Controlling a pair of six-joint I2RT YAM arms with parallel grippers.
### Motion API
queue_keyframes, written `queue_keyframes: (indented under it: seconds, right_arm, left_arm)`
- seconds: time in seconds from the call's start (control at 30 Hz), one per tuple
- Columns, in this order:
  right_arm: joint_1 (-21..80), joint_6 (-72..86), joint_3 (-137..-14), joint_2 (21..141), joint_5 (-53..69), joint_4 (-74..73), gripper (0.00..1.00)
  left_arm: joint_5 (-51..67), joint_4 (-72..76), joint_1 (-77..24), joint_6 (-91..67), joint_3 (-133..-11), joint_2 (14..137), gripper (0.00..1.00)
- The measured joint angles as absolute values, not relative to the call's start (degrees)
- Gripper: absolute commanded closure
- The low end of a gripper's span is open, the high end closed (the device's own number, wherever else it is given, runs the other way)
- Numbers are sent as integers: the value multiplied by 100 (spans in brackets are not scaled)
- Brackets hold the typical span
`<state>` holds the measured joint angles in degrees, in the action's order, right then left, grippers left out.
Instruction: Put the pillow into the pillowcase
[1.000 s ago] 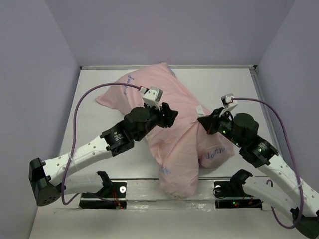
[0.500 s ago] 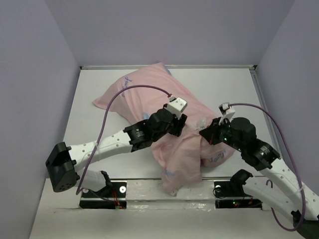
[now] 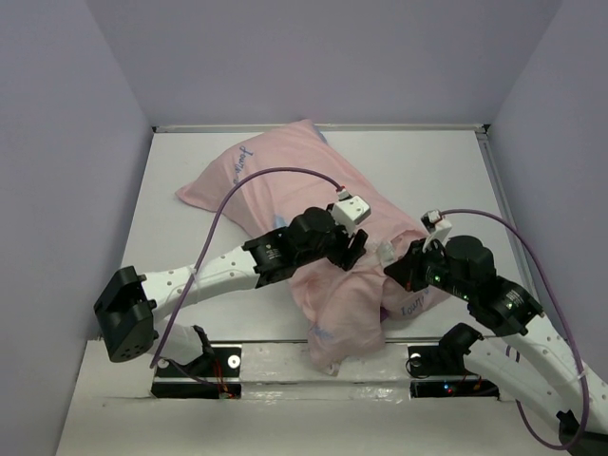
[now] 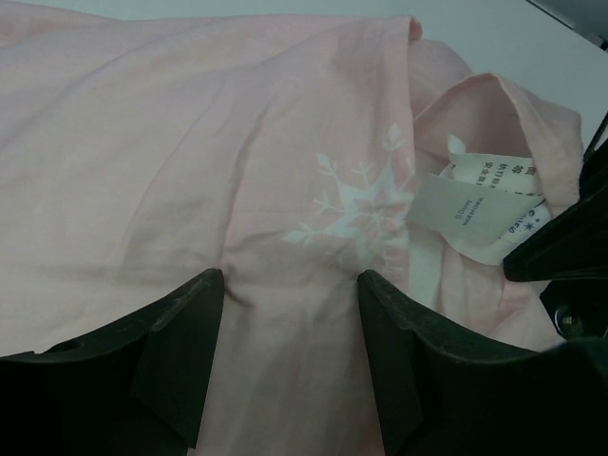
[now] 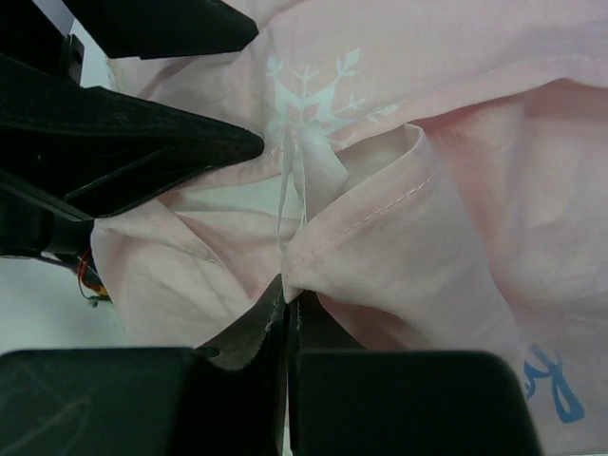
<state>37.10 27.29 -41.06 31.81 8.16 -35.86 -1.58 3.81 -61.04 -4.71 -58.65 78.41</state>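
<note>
Bench [image 3: 446, 171]: white, walled on three sides.
Pillowcase [image 3: 285, 180]: pale pink side up, slack, in loose folds, lying diagonally from far left to near centre, near end reaching bench front edge.
Pillow: not seen directly; white patch in fold by hem, cannot tell if pillow.
Left jaws: spread wide, pressed on pink cloth mid-case, nothing pinched.
Right jaws: clamped tight on pillowcase hem, just beside left jaws.
Care label [image 4: 484, 204]: white, at hem.
Snowflake print [image 4: 366, 204]: beside label.
</note>
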Motion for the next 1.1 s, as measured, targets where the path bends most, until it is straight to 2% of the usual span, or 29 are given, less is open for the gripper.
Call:
queue_keyframes:
  seconds: [0.27, 0.4, 0.5, 0.53, 0.6, 0.63, 0.73, 0.83, 1.1]
  right_arm:
    - [3710, 2821, -4106, 3201, 370, -3590, 100]
    - [3710, 2832, -4106, 3210, 204, -3542, 100]
    - [3710, 2829, -4106, 3212, 102, -3511, 100]
    - [3710, 2829, -4106, 3197, 84, -3492, 100]
    - [3710, 2829, -4106, 3146, 71, -3444, 100]
    - [3710, 2829, -4106, 3111, 60, -3409, 100]
    - [3710, 2827, -4106, 3022, 69, -3310, 100]
    - [3710, 2810, -4115, 2947, 106, -3177, 100]
    - [3710, 2679, -4335, 3253, 287, -2773, 100]
  left_arm:
    - [340, 589, -6104, -523, -5865, 7852, 15]
    - [504, 607, -6104, -572, -5865, 7846, 16]
    - [456, 567, -6104, -552, -5867, 7885, 32]
    - [408, 556, -6104, -548, -5876, 7929, 42]
    - [270, 541, -6104, -517, -5905, 8034, 54]
    - [115, 528, -6104, -499, -5929, 8108, 73]
    - [-213, 521, -6108, -519, -5972, 8226, 95]
    - [-373, 600, -6130, -545, -5975, 8176, 100]
    - [-580, 659, -6139, -932, -5983, 7358, 100]
